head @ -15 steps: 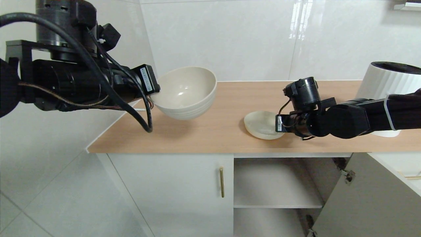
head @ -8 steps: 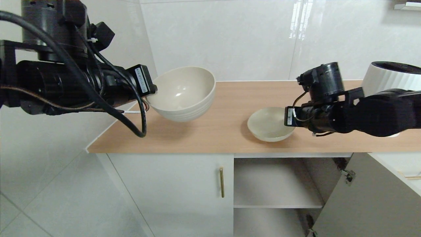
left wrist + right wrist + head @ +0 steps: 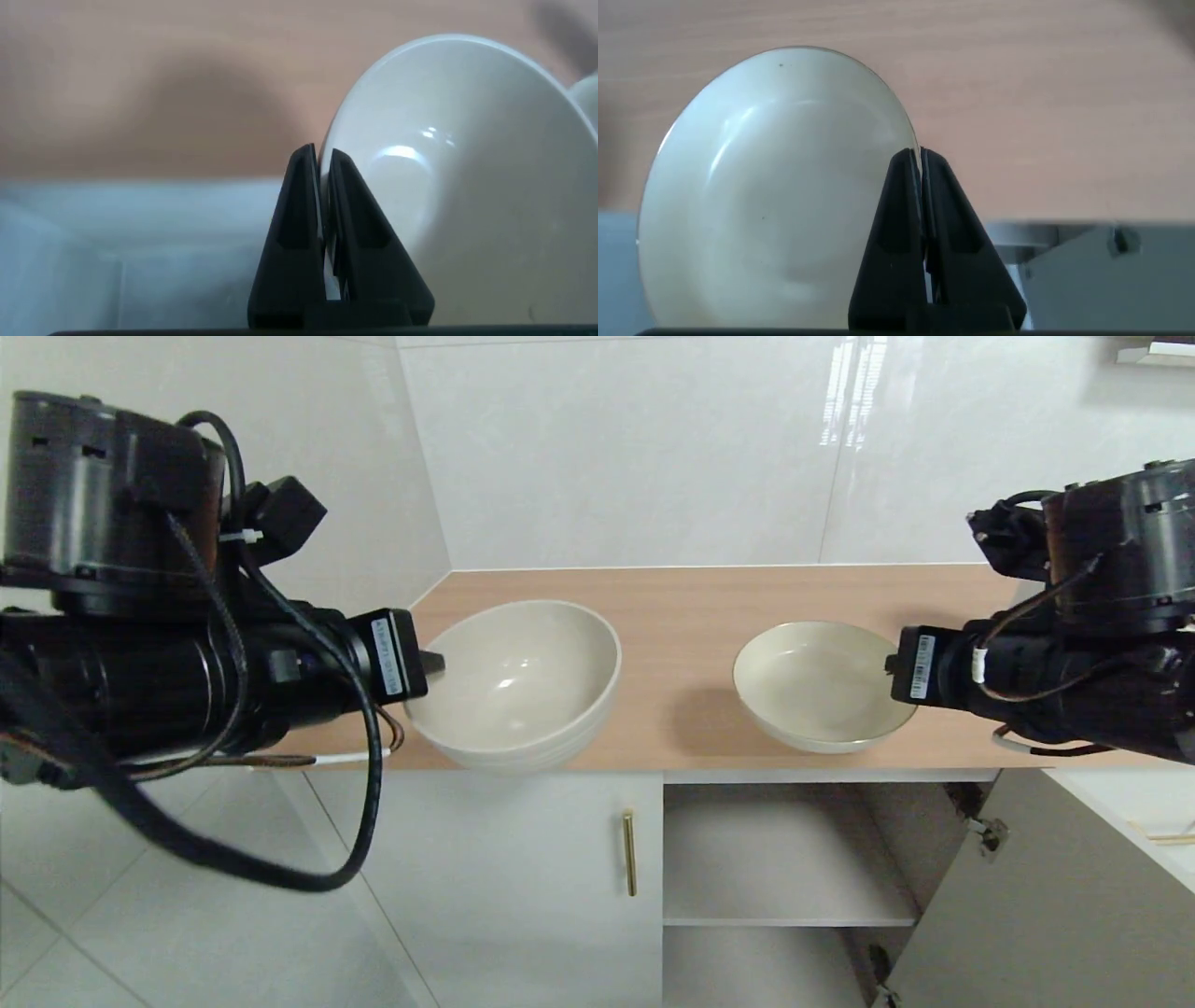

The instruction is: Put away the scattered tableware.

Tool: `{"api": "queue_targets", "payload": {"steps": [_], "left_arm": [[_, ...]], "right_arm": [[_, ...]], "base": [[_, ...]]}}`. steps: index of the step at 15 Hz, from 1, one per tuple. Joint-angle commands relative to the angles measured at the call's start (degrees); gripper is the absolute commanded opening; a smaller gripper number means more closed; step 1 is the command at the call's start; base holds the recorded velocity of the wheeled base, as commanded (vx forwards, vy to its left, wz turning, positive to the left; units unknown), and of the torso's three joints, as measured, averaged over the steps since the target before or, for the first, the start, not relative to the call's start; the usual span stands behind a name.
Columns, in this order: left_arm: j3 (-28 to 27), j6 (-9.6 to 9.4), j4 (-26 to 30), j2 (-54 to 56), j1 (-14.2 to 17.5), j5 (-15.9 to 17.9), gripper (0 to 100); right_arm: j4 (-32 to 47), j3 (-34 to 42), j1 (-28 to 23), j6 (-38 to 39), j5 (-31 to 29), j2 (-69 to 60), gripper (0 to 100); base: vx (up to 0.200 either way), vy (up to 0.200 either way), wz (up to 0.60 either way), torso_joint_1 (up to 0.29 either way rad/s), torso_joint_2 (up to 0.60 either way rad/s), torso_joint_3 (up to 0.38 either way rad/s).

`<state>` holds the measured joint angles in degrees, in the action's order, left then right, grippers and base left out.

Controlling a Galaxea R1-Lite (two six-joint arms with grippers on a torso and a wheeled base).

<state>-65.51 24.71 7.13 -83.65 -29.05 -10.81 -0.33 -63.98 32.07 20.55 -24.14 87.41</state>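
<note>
Bowls number two, one to each arm. The left gripper (image 3: 431,663) is pinched tight on the rim of the deep bowl (image 3: 523,681), held at the counter's (image 3: 681,607) front edge toward its left corner. The right gripper (image 3: 892,665) is clamped the same way on the shallow bowl (image 3: 817,686), near the front edge further right. The wrist views give each grip close up, with the fingers closed on a thin rim. The head view takes in the open cabinet (image 3: 775,859) below, with one shelf and one brass handle (image 3: 630,852).

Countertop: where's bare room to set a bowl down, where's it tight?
Bare countertop shows between large bowl and shallow bowl, and along the back wall behind both. The open cabinet shelf below is bare. Tight: the front edge, where left gripper and right gripper hold the bowls.
</note>
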Motion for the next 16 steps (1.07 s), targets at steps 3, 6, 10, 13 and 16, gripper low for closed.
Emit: {"api": "queue_targets", "payload": {"steps": [3, 6, 10, 13, 16], "left_arm": [[8.7, 0.34, -0.1, 4.4, -2.5, -0.2, 0], [11.1, 0.69, -0.7, 3.8, -2.6, -0.1, 0], [12.0, 0.51, -2.1, 3.1, -3.2, -0.1, 0], [11.8, 0.51, -2.2, 3.1, -3.1, -0.1, 0], [12.0, 0.43, -3.5, 2.5, -3.2, 0.0, 0]], "right_arm": [[-0.7, 10.4, 2.2, 0.6, -0.1, -9.4, 0], [-0.7, 14.9, 3.4, 1.5, -0.1, -8.5, 0], [-0.7, 15.7, 3.3, 1.6, 0.1, -4.8, 0], [-0.7, 16.4, 3.3, 1.9, 0.1, 0.0, 0], [-0.5, 16.5, 3.3, 1.6, 0.1, 0.9, 0]], "base": [[0.000, 0.000, 0.00, 0.000, 0.00, 0.000], [-0.200, 0.000, 0.00, 0.004, 0.01, 0.004], [0.000, 0.000, 0.00, 0.000, 0.00, 0.000], [0.000, 0.000, 0.00, 0.000, 0.00, 0.000], [0.000, 0.000, 0.00, 0.000, 0.00, 0.000]]}}
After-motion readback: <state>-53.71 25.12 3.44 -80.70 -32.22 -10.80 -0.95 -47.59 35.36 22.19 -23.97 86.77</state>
